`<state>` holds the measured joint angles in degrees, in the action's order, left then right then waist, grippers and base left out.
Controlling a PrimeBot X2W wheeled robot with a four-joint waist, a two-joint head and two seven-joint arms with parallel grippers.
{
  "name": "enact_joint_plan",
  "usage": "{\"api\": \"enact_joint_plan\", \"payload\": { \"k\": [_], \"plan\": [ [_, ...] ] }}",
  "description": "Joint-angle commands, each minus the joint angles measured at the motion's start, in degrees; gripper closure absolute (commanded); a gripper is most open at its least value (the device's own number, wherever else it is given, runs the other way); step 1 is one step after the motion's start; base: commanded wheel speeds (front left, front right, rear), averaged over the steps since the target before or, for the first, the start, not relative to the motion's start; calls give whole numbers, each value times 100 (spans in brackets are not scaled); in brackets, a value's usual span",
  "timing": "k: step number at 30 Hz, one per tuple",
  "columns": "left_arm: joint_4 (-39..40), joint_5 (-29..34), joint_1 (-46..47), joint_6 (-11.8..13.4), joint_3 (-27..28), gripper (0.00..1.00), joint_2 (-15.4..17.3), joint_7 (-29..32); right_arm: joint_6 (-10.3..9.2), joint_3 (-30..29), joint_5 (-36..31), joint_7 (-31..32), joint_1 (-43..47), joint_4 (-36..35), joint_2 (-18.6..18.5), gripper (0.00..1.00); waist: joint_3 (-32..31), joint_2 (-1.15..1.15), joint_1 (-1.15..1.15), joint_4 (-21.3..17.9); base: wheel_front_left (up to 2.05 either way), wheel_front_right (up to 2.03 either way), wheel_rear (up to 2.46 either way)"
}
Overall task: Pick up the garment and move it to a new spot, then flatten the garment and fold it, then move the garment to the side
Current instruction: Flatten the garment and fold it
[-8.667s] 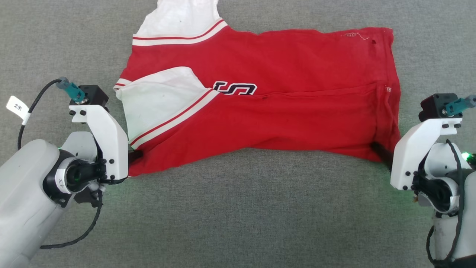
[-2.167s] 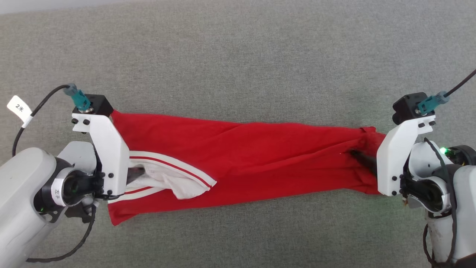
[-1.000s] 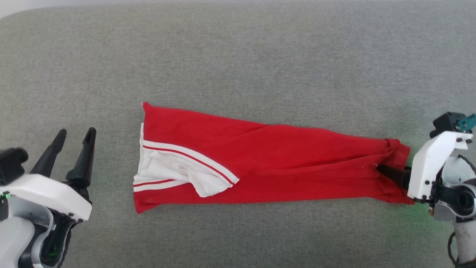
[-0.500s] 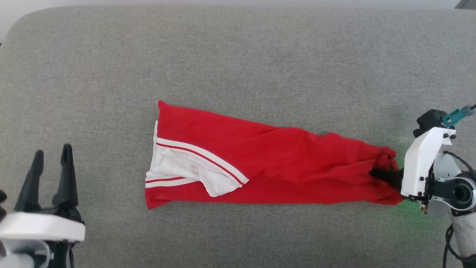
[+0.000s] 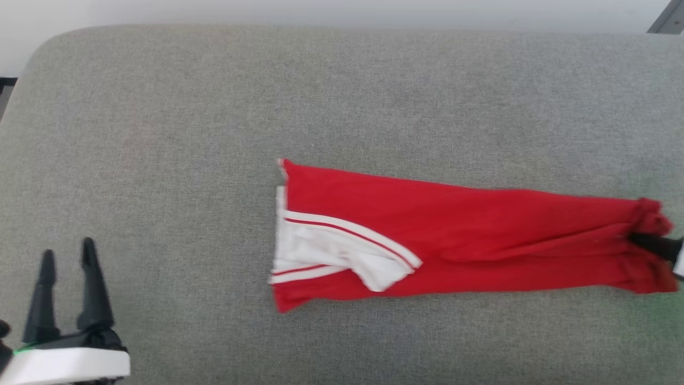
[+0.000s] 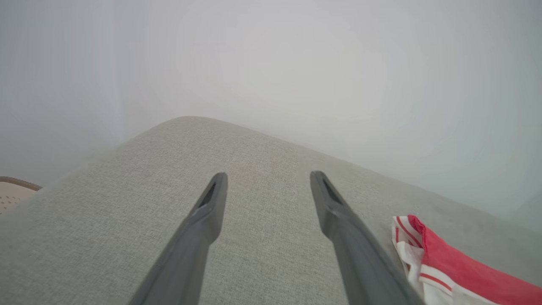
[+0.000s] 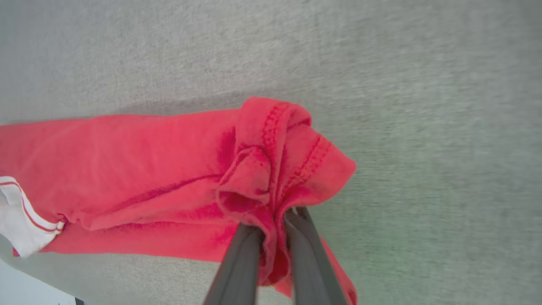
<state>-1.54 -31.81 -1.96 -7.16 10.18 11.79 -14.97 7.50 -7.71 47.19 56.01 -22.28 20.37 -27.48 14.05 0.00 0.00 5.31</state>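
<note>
Left gripper (image 5: 68,248), head view: lower left, parted wide, empty. Right gripper (image 5: 641,241): clamped on the right end of one red garment (image 5: 481,230) lying on grey cushion (image 5: 160,133). Left wrist view: two fingers (image 6: 211,212) spread, nothing between. Right wrist view: hem bunched between both fingers.

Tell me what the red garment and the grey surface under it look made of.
The garment: soft matte knit, likely cotton jersey; it bunches and creases, with stitched hems. The surface: grey woven upholstery fabric, matte, with a fine visible weave and a rounded padded corner.
</note>
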Motion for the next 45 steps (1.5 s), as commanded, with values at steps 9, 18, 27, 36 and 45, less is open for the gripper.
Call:
{"api": "enact_joint_plan", "payload": {
  "k": [9,18,27,36,45],
  "plan": [
    [12,-105,-188,-36,-170,0,-106,-26,-2,-750,-684,-374,-96,621,-531,100,-105,0,0,-29,0,0,0],
    [-146,-167,-187,-37,-236,0,-180,-26,-2,-675,-921,-229,-279,598,-440,100,-263,0,0,-106,0,0,0],
    [-259,-185,-255,-38,-338,0,-212,-27,-1,144,-329,182,214,-1102,252,100,-472,0,0,-73,0,0,0],
    [-372,-206,-164,-37,-592,0,-241,-27,-1,1046,-338,27,327,-1421,897,100,-650,0,0,228,0,0,0],
    [-452,-238,-83,-38,-762,0,-233,-27,-1,1725,-270,-502,-59,-838,1257,100,-712,0,0,580,0,0,0]
  ]
}}
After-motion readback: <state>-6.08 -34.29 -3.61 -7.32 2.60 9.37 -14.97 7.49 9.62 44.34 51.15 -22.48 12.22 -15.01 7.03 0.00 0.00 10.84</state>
